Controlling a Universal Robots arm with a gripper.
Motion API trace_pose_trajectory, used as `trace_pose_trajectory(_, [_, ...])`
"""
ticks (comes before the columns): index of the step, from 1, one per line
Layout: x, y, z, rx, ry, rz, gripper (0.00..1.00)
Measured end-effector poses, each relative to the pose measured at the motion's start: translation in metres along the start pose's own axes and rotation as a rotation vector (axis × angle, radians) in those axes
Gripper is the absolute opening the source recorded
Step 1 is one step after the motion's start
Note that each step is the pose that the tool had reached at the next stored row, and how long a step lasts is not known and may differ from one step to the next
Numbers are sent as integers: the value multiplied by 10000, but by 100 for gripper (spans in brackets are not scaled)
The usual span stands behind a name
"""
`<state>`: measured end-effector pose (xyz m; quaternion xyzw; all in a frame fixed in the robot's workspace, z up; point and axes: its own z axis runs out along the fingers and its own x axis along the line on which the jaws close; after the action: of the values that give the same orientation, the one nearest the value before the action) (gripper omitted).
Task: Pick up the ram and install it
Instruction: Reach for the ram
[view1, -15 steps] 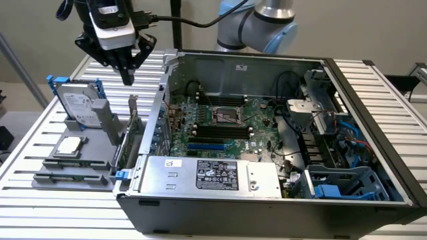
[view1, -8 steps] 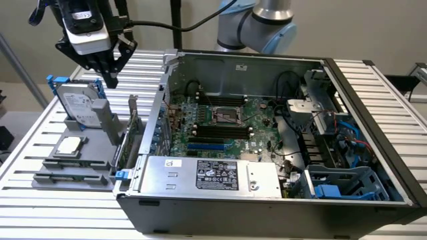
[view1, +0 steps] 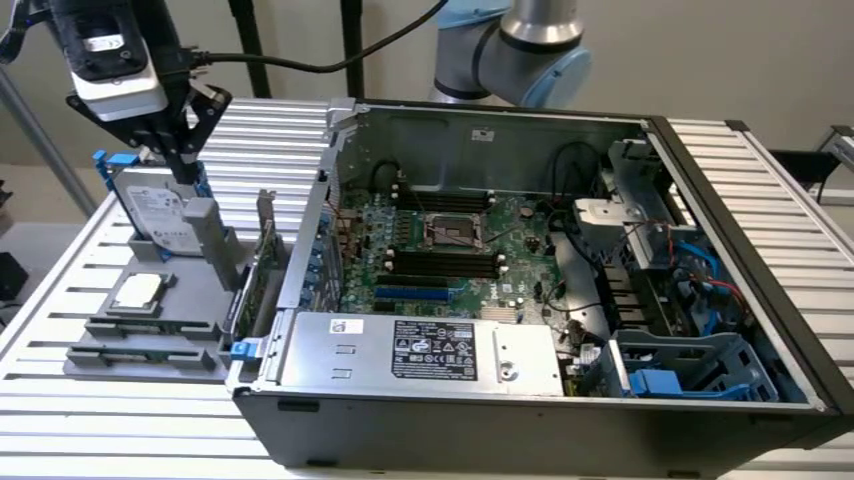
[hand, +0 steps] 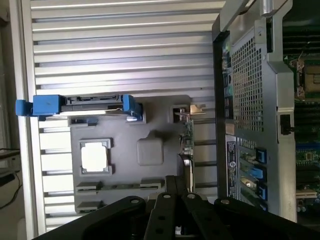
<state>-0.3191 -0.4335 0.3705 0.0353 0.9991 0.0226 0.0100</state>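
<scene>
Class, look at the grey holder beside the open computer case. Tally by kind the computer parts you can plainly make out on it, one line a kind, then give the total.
hard drive: 1
processor chip: 1
green card standing on edge: 1
Total: 3

Pincer (hand: 177, 194), apparently closed, hangs over the grey tray (hand: 125, 167); silver processor (hand: 95, 156) sits in its recess
</scene>
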Motion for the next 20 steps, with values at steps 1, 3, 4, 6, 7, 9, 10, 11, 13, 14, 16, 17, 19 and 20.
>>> trace_pose_trajectory(1, [46,-10,8,2,4,1,11])
trace_pose_trajectory(3, [135,-31,26,2,11,2,11])
trace_pose_trajectory(4, [177,-43,34,3,15,2,11])
trace_pose_trajectory(6, [253,-70,49,3,25,2,11])
trace_pose_trajectory(7, [281,-89,55,4,33,2,11])
trace_pose_trajectory(9, [322,-136,64,6,51,1,11])
trace_pose_trajectory(10, [338,-161,69,6,61,4,11])
trace_pose_trajectory(11, [351,-188,73,7,71,4,11])
trace_pose_trajectory(13, [374,-247,80,9,95,5,11])
trace_pose_trajectory(14, [382,-277,84,9,106,6,11])
trace_pose_trajectory(16, [394,-341,89,12,138,7,11])
trace_pose_trajectory(17, [399,-374,92,13,153,8,11])
trace_pose_trajectory(19, [409,-437,98,14,182,8,11])
trace_pose_trajectory(20, [415,-468,100,15,197,9,11])
